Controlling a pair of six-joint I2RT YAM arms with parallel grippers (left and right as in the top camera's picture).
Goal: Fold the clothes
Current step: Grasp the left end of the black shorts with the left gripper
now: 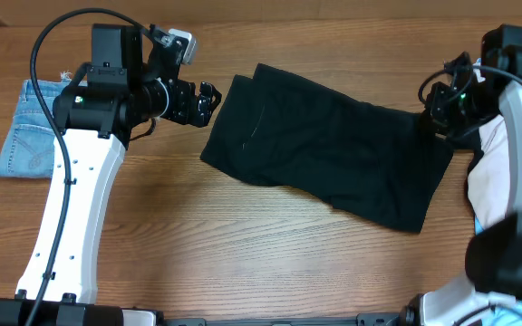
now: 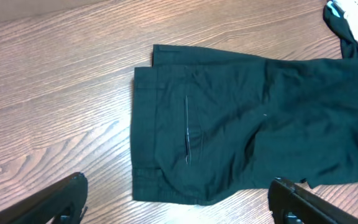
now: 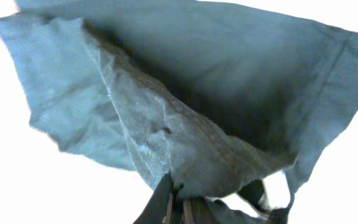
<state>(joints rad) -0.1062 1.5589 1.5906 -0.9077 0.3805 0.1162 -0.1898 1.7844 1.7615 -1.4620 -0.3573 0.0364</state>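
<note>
Black shorts [image 1: 324, 149] between denim shorts [image 1: 25, 136] and, seemingly, a cream garment [image 1: 489, 181].

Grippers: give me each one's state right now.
Left gripper: open, holding nothing.
Right gripper: closed on an edge of the black shorts.

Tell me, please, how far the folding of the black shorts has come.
Done so far, it seems: the black shorts lie stretched out on the table, apparently doubled leg over leg. In hand: the right fingers are shut on the fabric at the leg end; the left fingers stand open beside the waistband end, not touching. Left: the end-to-end fold.
</note>
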